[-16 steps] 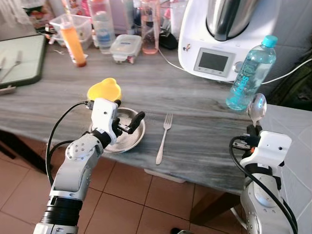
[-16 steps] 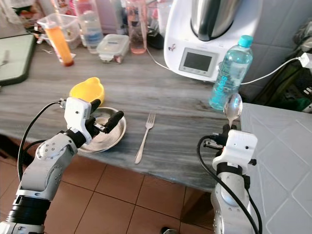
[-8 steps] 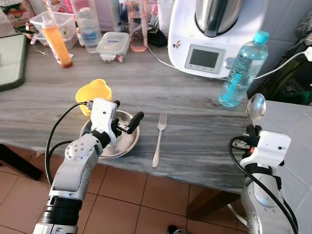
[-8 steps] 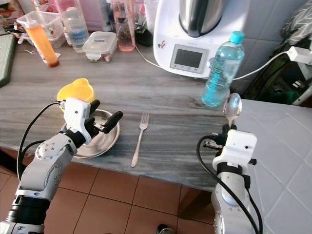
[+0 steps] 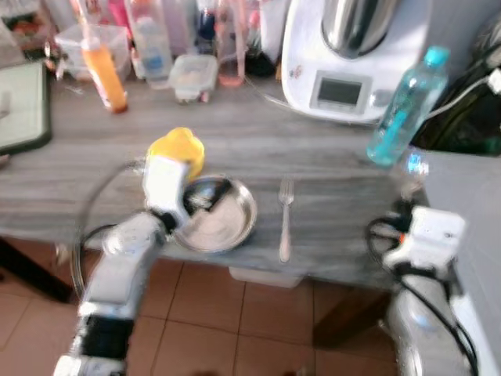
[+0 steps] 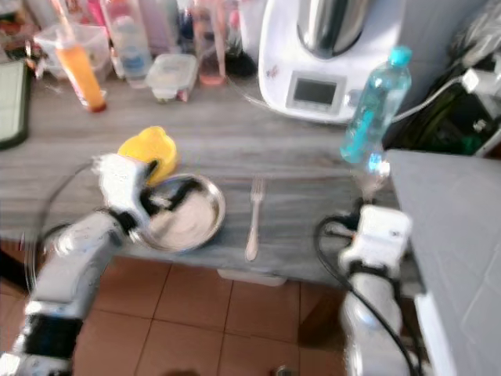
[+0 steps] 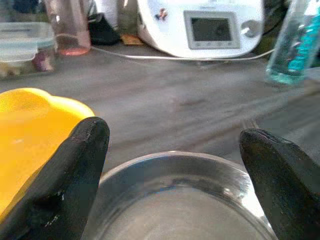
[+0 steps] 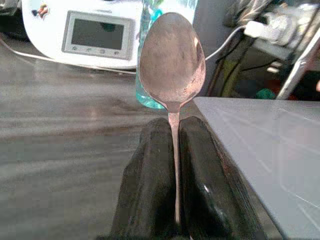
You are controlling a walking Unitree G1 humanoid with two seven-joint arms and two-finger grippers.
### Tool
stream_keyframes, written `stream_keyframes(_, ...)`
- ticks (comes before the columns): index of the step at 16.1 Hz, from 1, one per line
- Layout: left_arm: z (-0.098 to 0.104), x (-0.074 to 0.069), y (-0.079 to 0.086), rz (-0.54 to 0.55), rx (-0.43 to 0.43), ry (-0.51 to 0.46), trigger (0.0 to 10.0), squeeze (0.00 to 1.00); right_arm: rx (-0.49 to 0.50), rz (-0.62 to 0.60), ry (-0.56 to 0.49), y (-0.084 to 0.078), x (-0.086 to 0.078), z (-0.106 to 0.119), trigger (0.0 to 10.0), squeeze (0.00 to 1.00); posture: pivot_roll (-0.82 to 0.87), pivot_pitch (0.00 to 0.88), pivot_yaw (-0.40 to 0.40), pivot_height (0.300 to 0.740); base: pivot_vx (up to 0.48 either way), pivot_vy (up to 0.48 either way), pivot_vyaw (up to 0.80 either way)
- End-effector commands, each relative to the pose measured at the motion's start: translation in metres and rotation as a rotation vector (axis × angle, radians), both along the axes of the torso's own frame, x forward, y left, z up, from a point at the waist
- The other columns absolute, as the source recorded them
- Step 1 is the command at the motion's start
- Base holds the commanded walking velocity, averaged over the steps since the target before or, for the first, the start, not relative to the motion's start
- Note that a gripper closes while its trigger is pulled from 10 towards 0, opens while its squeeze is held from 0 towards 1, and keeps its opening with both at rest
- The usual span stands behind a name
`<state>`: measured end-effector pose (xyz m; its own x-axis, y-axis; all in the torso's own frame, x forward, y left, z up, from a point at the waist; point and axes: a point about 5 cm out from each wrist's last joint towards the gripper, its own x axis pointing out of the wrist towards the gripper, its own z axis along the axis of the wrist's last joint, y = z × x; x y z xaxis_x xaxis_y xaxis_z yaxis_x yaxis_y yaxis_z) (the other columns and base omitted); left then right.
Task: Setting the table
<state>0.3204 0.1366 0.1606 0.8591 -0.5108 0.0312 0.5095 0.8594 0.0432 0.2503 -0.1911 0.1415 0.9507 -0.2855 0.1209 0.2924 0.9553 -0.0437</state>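
At table (image 5: 329, 200) edge: right jaws (image 8: 175, 175) pinching spoon (image 8: 172, 60).

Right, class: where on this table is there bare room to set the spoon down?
Bare wood lies between the fork and the table's right end, in front of the water bottle. The right gripper holds the spoon near there. The back edge is crowded with containers.
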Motion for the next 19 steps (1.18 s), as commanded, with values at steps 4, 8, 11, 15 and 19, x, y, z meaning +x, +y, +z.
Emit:
stream_keyframes(4, 0.005, 0.000, 0.007, 0.022, 0.019, -0.015, 10.0, 0.00, -0.003, 0.016, -0.019, 0.005, -0.001, 0.004, 10.0, 0.00, 0.19, 0.129, -0.014, 0.740, 0.000, 0.370, 0.00)
stream_keyframes(8, 0.021, -0.004, 0.000, -0.033, -0.067, -0.078, 10.0, 0.00, -0.022, 0.017, -0.015, 0.005, -0.001, 0.002, 10.0, 0.00, 0.19, 0.128, -0.015, 0.740, 0.000, 0.000, 0.00)
stream_keyframes(11, 0.008, -0.019, -0.008, -0.179, -0.058, -0.015, 10.0, 0.00, -0.012, 0.021, -0.006, 0.007, -0.002, 0.001, 10.0, 0.00, 0.19, 0.129, -0.015, 0.740, 0.000, 0.000, 0.00)
stream_keyframes(15, 0.005, -0.024, -0.012, -0.274, -0.027, 0.019, 10.0, 0.00, 0.005, 0.011, 0.024, 0.007, -0.004, -0.003, 10.0, 0.00, 0.19, 0.130, -0.013, 0.740, 0.000, 0.000, 0.00)
stream_keyframes(19, 0.006, -0.022, -0.016, -0.292, -0.029, 0.024, 10.0, 0.00, 0.003, -0.011, 0.040, 0.002, -0.005, -0.005, 10.0, 0.00, 0.19, 0.130, -0.007, 0.740, 0.000, 0.000, 0.00)
